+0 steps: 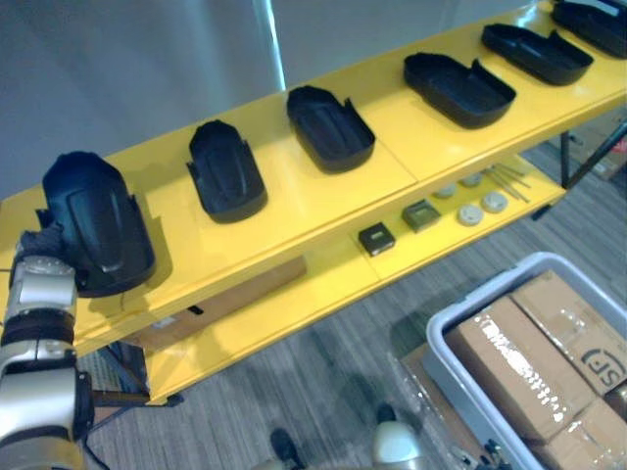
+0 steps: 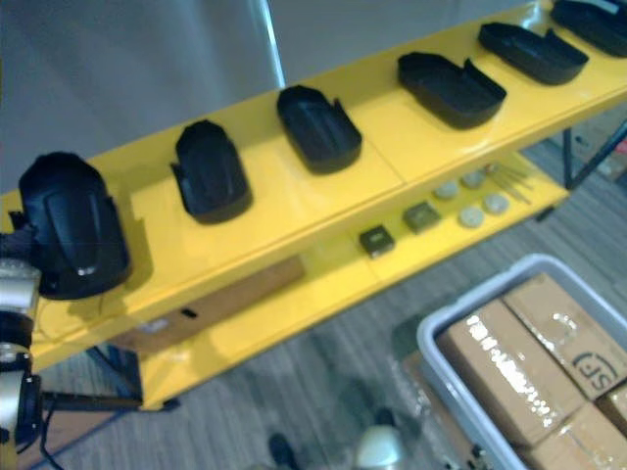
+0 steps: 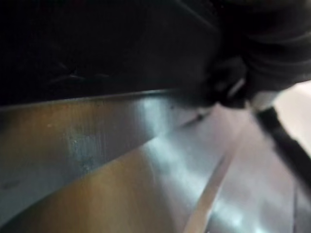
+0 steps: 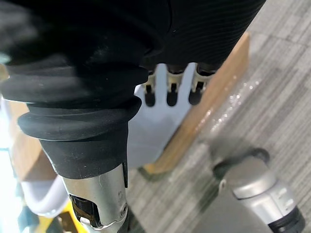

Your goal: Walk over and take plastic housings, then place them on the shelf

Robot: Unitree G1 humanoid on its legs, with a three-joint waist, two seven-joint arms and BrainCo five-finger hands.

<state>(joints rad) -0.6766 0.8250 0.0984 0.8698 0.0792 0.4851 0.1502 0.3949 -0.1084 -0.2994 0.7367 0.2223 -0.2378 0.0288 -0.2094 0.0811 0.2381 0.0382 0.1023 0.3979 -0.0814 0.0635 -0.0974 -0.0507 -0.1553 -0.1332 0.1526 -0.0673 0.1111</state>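
Right hand: the right hand (image 4: 168,88) hung low, fingers slack and empty, above a corner of the grey bin and a wooden board (image 4: 216,90) lying on the carpet.
Bin: a light grey bin (image 1: 438,338) stood on the carpet (image 1: 323,392) at the robot's lower right, packed with taped cardboard boxes (image 1: 519,372).
Left hand: the left hand (image 1: 37,243) reached up to the near end of the shelf's top tier, its dark cover pressed against the nearest housing. Its fingers were hidden behind that housing, so I could not tell whether they were open or closed.
Nearest housing: a black plastic housing (image 1: 96,220) sat hollow side up on the top tier, right at the left hand.
Lower tier: the yellow lower tier (image 1: 323,279) carried a dark square block (image 1: 376,238), a greenish square block (image 1: 421,214), several pale round discs (image 1: 470,213) and some thin rods (image 1: 507,179). A brown cardboard slab (image 1: 235,294) lay at its near end.
Top tier: the yellow top tier (image 1: 294,196) ran away to the right.
Other housings: five more lay on the top tier in a spaced row, none touching: second housing (image 1: 225,168), third housing (image 1: 330,127), fourth housing (image 1: 458,88), fifth housing (image 1: 537,52) and sixth housing (image 1: 593,20). The third to fifth lay hollow side up.
Wall: a grey wall (image 1: 147,59) stood behind the shelf.
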